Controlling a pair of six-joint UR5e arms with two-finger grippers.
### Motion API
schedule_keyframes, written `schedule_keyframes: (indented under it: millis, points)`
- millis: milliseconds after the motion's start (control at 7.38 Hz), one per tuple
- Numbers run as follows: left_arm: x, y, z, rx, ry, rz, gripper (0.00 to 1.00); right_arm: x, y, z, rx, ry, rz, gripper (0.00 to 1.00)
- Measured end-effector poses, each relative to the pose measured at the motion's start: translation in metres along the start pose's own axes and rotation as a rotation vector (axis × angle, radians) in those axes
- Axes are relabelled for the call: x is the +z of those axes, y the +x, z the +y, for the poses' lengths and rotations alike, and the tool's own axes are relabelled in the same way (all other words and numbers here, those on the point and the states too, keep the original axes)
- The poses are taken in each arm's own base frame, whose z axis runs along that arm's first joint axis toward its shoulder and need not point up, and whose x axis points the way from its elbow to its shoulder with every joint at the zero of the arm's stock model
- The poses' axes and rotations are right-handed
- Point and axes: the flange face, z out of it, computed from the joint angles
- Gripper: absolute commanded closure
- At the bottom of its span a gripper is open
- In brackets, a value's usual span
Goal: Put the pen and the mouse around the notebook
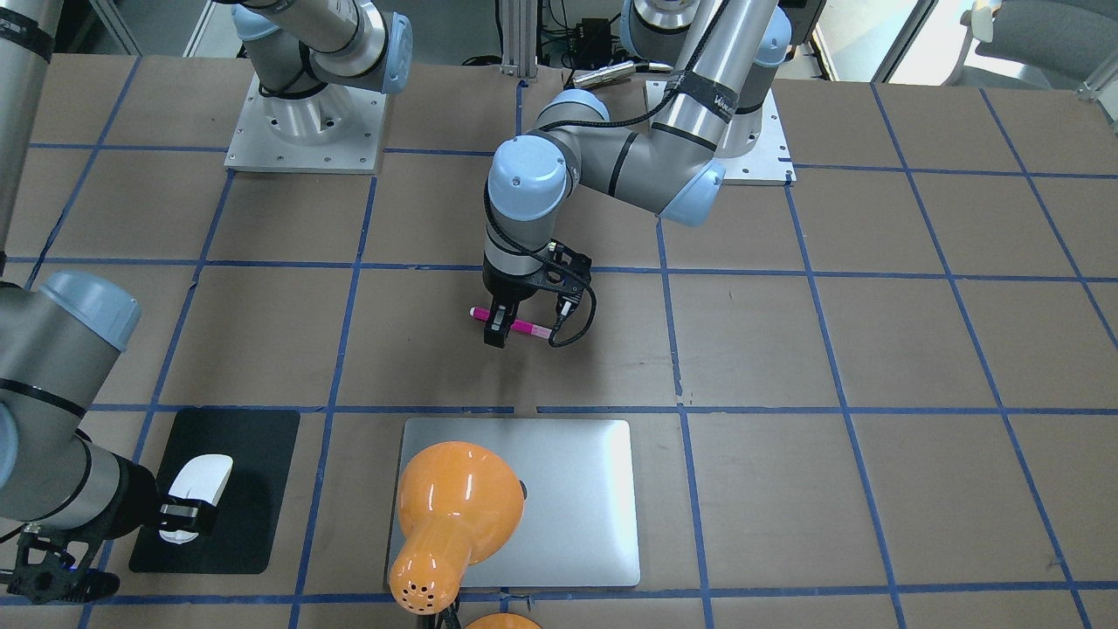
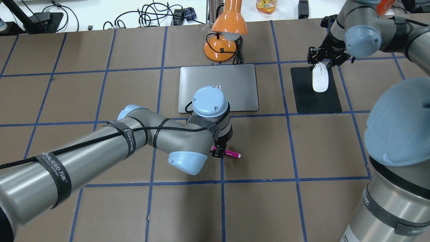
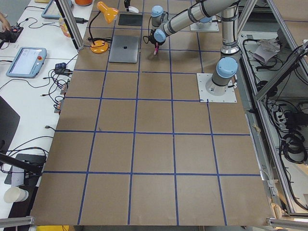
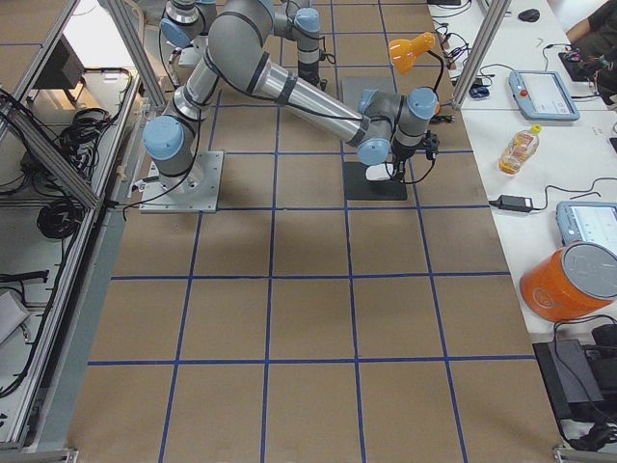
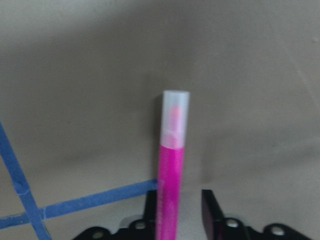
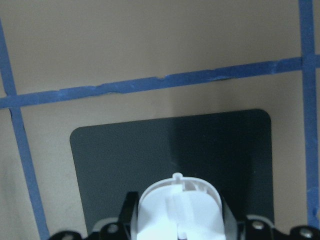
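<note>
The magenta pen (image 1: 528, 328) (image 2: 232, 154) lies on the brown table, a grid square on the robot's side of the silver notebook (image 1: 576, 489) (image 2: 201, 80). My left gripper (image 1: 498, 336) (image 2: 217, 153) points down and straddles the pen. In the left wrist view the pen (image 5: 172, 165) rests against one finger with a gap to the other, so the gripper (image 5: 179, 205) is open. The white mouse (image 1: 203, 476) (image 2: 320, 79) is held just above the black mat (image 1: 236, 489). My right gripper (image 1: 181, 515) (image 6: 177, 215) is shut on the mouse's (image 6: 180, 200) far end.
An orange desk lamp (image 1: 454, 507) (image 2: 225, 43) stands at the notebook's far edge, and its shade hangs over part of the notebook. The black mat (image 2: 315, 101) lies beside the notebook on my right. Blue tape lines grid the table.
</note>
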Motion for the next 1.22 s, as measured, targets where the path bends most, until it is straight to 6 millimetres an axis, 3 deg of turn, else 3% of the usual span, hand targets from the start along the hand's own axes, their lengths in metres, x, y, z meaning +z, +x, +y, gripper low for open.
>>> schedule_keyframes:
  millis: [136, 271, 542, 814, 949, 1220]
  points:
    - [-0.02, 0.011, -0.003, 0.076, -0.001, 0.026, 0.0, 0.007, -0.001, 0.0, 0.001, -0.018, 0.0, 0.29]
    - [-0.044, 0.018, -0.008, 0.196, 0.003, 0.034, 0.0, 0.011, -0.001, 0.002, 0.003, -0.04, 0.0, 0.03]
    - [-0.1, 0.019, -0.023, 0.547, 0.015, 0.0, 0.02, 0.016, -0.001, 0.004, 0.003, -0.057, 0.0, 0.0]
    - [-0.172, 0.019, -0.066, 0.772, -0.014, -0.071, 0.02, 0.009, -0.001, 0.003, 0.004, -0.051, 0.002, 0.0]
    - [-0.206, 0.015, -0.091, 0.915, -0.038, -0.107, 0.02, -0.003, -0.001, 0.005, 0.004, -0.051, 0.006, 0.0]
    - [-0.261, 0.002, -0.137, 1.188, -0.073, -0.128, 0.02, -0.059, -0.004, 0.026, 0.007, -0.071, 0.035, 0.0]
